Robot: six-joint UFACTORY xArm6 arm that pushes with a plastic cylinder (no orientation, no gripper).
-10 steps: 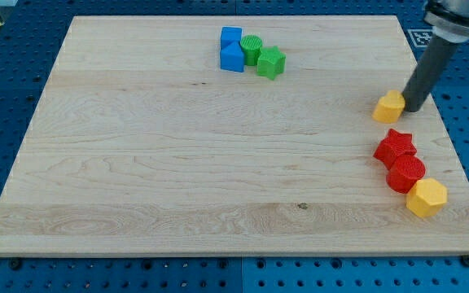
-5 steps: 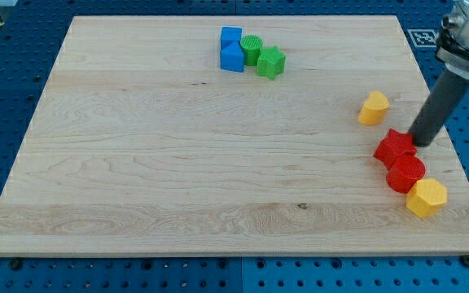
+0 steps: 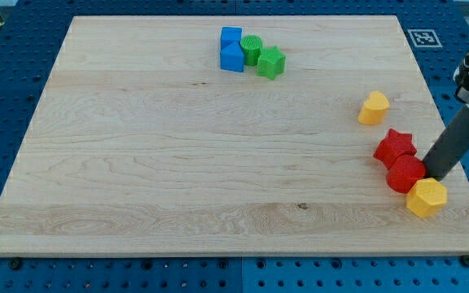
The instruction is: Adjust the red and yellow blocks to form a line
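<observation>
1. Board (image 3: 177, 146): pale wooden top lying on a blue perforated table (image 3: 6, 49); a black-and-white marker tag (image 3: 423, 37) sits just off its top right corner.
2. Rod (image 3: 458, 140): dark, straight, slanting down from the view's right edge. It carries no jaws, so there is nothing to open or close.
3. My tip (image 3: 431, 176): on the board near its right edge, just right of the red cylinder and just above the yellow hexagon. Whether it touches either cannot be told.
4. Red star (image 3: 395, 146): right side of the board, upper left of the red cylinder and touching it.
5. Red cylinder (image 3: 405, 174): between the red star and the yellow hexagon, touching both.
6. Yellow hexagon (image 3: 427, 198): lowest of the three, near the board's bottom right corner. Star, cylinder and hexagon run in a diagonal row, down toward the view's right.
7. Yellow block (image 3: 373, 107): rounded on top, alone, above and left of the red star, apart from it.
8. Blue blocks (image 3: 231, 49): two, one above the other, touching, near the board's top edge.
9. Green cylinder (image 3: 252, 50): just right of the blue blocks.
10. Green star (image 3: 271, 62): lower right of the green cylinder, touching it.
</observation>
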